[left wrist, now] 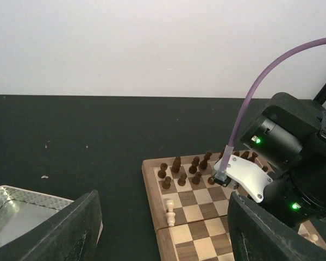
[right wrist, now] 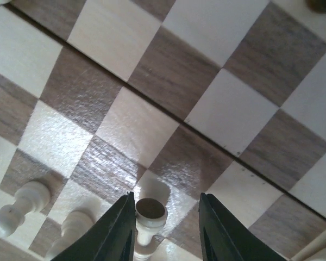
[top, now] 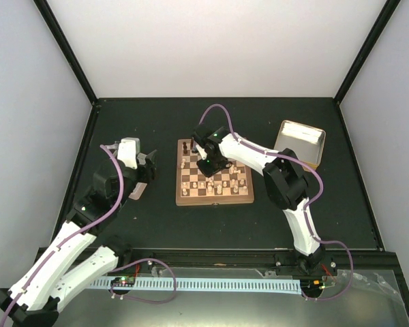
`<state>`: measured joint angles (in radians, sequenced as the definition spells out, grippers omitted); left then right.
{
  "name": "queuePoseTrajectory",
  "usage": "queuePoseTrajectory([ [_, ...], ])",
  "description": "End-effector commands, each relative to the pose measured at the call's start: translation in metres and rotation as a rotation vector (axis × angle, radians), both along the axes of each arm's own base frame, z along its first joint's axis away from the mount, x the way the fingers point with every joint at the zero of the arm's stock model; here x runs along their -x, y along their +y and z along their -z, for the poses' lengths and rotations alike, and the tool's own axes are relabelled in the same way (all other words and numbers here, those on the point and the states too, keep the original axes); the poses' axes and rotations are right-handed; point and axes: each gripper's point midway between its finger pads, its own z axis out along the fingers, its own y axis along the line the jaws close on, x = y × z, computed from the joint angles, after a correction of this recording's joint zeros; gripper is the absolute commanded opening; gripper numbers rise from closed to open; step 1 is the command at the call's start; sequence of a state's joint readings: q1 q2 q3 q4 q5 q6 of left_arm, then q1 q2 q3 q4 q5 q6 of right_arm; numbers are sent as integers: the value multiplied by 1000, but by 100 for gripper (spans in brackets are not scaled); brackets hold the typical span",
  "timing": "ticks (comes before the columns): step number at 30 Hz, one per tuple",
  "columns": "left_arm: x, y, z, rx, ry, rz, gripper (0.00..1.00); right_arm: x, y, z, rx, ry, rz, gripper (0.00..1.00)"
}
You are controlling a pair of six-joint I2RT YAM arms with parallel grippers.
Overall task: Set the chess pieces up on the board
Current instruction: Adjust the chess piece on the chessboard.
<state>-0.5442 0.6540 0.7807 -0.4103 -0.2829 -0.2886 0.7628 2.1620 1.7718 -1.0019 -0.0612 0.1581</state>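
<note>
The right gripper (right wrist: 167, 198) was positioned low over the board (right wrist: 125, 130) with its jaws parted. One pale piece (right wrist: 150, 211) lay between the jaws, close against one finger (right wrist: 119, 231), with a visible gap to the other. It was straddled, not clamped. The piece lay on its side on the board, dark round underside facing the wrist camera. The left gripper (left wrist: 163, 228) was off the board's left side, jaws wide apart and holding nothing.
</note>
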Motion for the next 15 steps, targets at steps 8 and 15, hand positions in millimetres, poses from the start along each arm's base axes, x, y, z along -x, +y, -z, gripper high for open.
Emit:
queuePoseTrajectory([
  [8,-2,-2,-4,-1,-15,7,65,-11,3,-16,-18,-79,-1,38],
  [15,-2,-1,-4,-1,-12,7,65,1,1,-9,-30,-17,57,39],
])
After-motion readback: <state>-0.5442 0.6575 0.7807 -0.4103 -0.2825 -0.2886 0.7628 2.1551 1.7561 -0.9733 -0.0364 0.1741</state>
